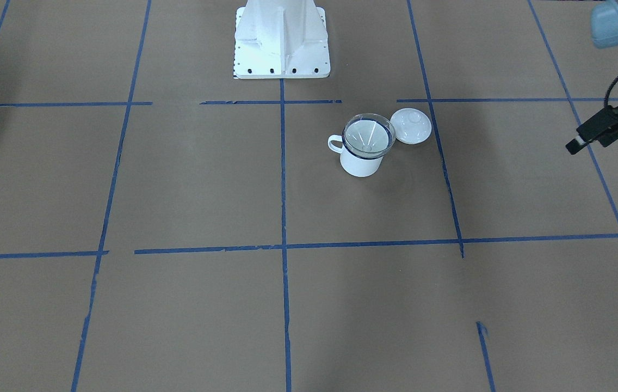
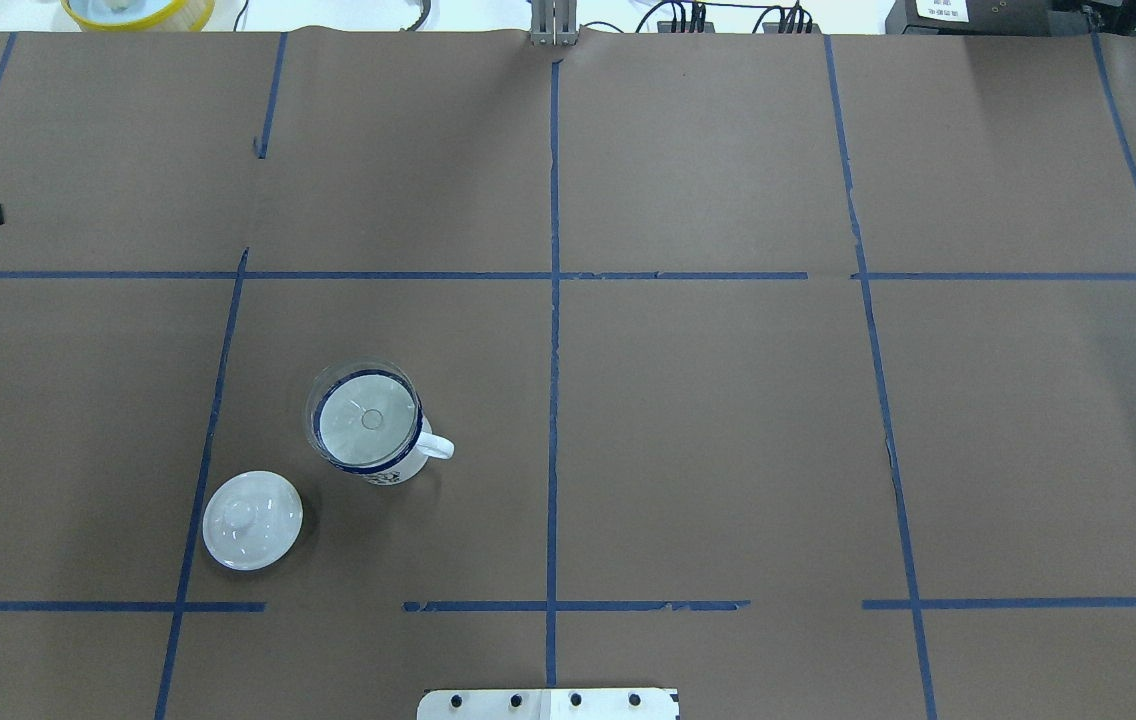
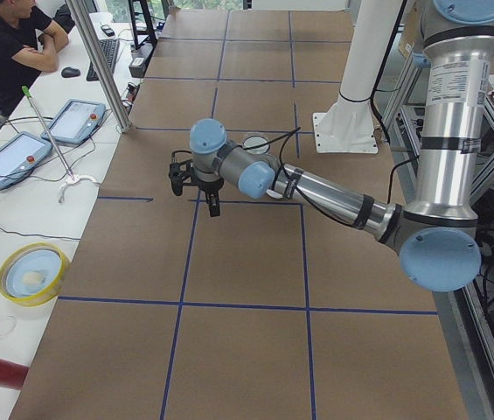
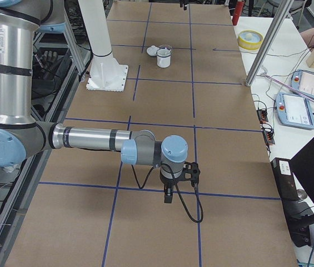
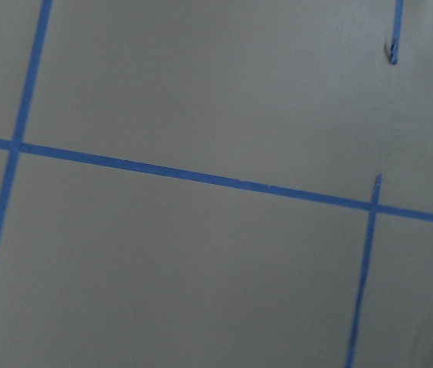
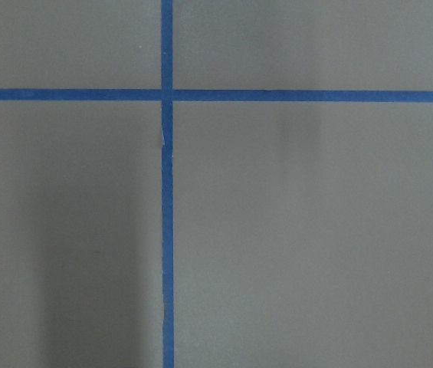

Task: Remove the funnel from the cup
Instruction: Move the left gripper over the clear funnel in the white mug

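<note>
Funnel [image 1: 369, 136] sits in cup [image 1: 360, 163], well apart from left gripper [image 1: 578, 146] and right gripper [image 4: 168, 196], both open; table [image 2: 728, 450] brown, blue-taped.

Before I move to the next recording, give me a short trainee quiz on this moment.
1. True or false: the funnel sits in the cup.
2. Where is the white lid? A) on the cup; B) on the table beside the cup; C) inside the cup.
3. Fill in: in the overhead view, the cup's handle points toward the view's ____.

Key: 1 true; 2 B; 3 right.
</note>
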Controlling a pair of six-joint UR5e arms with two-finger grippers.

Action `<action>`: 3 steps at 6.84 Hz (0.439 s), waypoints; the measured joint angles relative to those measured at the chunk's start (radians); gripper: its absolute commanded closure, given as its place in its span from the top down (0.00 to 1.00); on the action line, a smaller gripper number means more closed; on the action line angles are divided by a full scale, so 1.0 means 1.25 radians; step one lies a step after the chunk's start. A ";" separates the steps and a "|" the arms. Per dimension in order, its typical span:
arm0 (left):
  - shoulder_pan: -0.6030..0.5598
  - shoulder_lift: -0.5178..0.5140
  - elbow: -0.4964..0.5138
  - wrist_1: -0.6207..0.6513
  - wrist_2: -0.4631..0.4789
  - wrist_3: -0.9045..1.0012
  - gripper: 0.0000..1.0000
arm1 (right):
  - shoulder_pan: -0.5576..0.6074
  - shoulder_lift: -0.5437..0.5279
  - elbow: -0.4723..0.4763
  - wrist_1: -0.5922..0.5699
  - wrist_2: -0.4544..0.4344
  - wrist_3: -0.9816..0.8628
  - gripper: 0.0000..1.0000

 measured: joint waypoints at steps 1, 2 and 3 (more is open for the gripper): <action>0.071 -0.061 -0.013 0.013 0.042 -0.173 1.00 | 0.000 0.000 0.000 0.000 0.000 0.000 1.00; 0.130 -0.125 -0.032 0.066 0.097 -0.301 1.00 | 0.000 0.000 0.000 0.000 0.000 0.000 1.00; 0.187 -0.197 -0.051 0.161 0.156 -0.400 1.00 | 0.000 0.000 0.000 0.000 0.000 0.000 1.00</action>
